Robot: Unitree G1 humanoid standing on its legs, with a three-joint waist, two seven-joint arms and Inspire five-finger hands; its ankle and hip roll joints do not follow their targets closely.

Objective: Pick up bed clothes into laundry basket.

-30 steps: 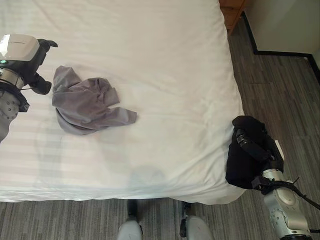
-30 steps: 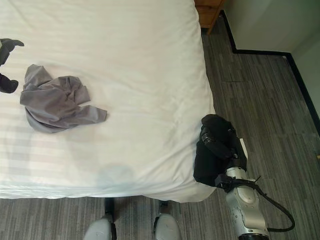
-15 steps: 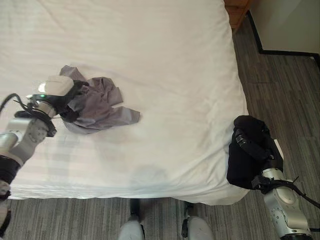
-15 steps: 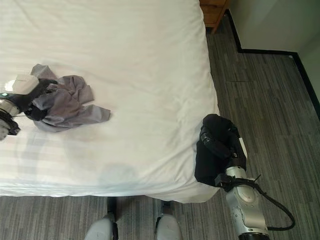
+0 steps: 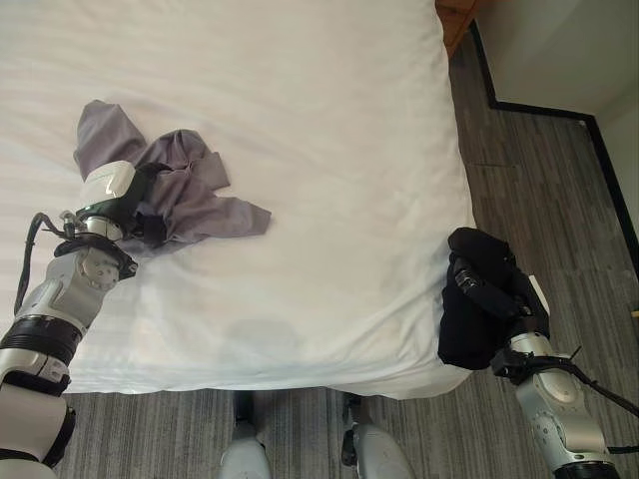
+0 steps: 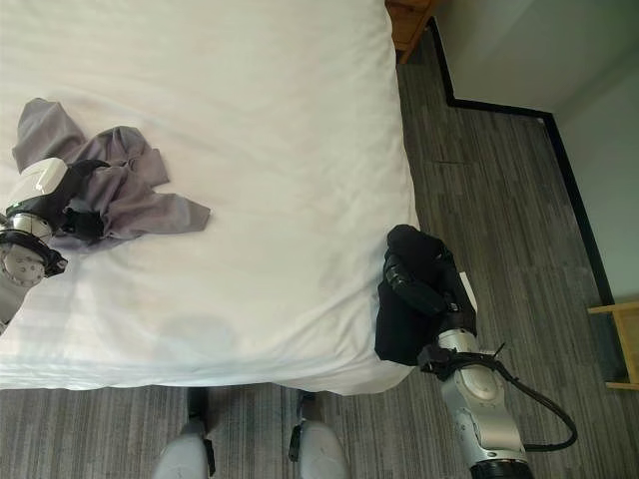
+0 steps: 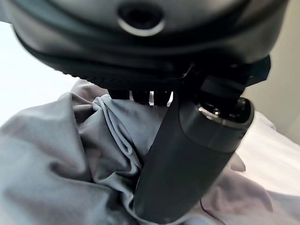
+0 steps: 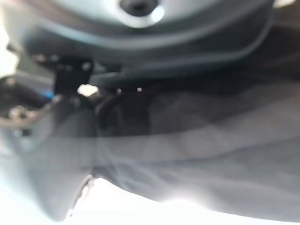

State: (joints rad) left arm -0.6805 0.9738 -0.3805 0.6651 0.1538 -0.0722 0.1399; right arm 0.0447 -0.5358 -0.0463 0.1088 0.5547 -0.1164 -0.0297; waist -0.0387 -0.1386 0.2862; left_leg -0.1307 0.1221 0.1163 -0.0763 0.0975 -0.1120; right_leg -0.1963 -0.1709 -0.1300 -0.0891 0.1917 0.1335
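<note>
Two hands to cover, going view by view. From the left eye, the left hand [image 5: 135, 205] sits on the grey garment [image 5: 190, 195] crumpled on the white bed [image 5: 329, 150], at the bed's left side. Right eye view: the right hand [image 6: 424, 284] is down past the bed's right corner, fingers wrapped round a black garment [image 6: 399, 329] hanging over the grey floor [image 6: 499, 200]. Left wrist view has the thumb [image 7: 192, 159] dug into grey folds, not yet pinching them. Right wrist view shows dark cloth up against the hand.

Both arms were silver-grey with dark joint bands. The left hand [image 5: 128, 205] wore a white cover; the right hand [image 5: 484, 289] was black.
</note>
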